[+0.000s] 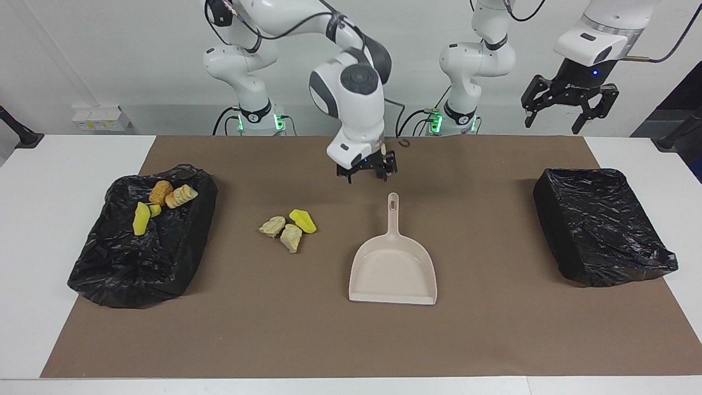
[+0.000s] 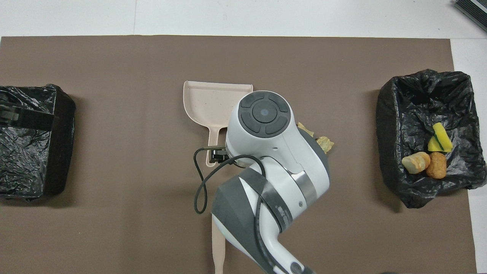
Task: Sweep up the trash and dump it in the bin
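Three scraps of trash lie together on the brown mat: a yellow sponge bit (image 1: 303,221) and two beige lumps (image 1: 272,226) (image 1: 291,237). The arm mostly hides them in the overhead view, where parts of both lumps show. Three more scraps lie in the black-lined bin (image 1: 142,247) at the right arm's end: an orange-brown lump (image 2: 436,164), a beige lump (image 2: 416,162) and a green-striped yellow sponge bit (image 2: 440,139). My right gripper (image 1: 366,174) hangs over the end of the empty beige dustpan's (image 1: 392,269) handle. My left gripper (image 1: 567,123) waits raised, open and empty.
A second black-lined bin (image 1: 598,225) stands at the left arm's end, under the left gripper. The beige brush handle (image 2: 218,243) lies on the mat nearer to the robots than the dustpan, its head hidden. A black cable (image 2: 198,186) loops from the right wrist.
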Robot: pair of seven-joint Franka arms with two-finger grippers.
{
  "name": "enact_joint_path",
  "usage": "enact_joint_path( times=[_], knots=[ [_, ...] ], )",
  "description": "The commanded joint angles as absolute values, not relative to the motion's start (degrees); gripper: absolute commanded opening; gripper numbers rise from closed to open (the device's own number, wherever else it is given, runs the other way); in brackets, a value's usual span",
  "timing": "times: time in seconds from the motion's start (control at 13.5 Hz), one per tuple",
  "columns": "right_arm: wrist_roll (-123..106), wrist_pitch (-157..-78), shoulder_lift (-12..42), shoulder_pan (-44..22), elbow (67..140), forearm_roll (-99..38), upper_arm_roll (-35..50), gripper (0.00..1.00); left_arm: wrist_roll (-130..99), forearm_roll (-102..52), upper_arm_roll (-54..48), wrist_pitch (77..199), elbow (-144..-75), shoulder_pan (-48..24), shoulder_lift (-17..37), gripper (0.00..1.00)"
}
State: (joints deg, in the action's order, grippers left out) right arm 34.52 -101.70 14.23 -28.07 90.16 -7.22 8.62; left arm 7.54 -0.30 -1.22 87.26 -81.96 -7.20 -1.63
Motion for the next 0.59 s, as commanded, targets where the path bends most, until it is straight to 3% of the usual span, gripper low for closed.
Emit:
enact_joint_path(
  times=[0.0,0.37,0.52],
  knots=[
    [34.5,-102.3,4.2,-29.3,102.1,-13.0,9.1,1.0,7.0,-0.1,-1.7,91.5,-83.0,-7.9,-0.9,1.0],
    [38.4,-113.0,-11.6,-38.3,126.6,-20.5,9.1,1.0,7.1,0.0,-1.7,101.8,-89.5,-13.9,2.2,1.0],
    [42.8,-115.1,-11.8,-43.0,129.5,-20.9,9.1,1.0,7.0,0.0,-1.6,107.4,-94.0,-16.7,3.1,1.0]
  ],
)
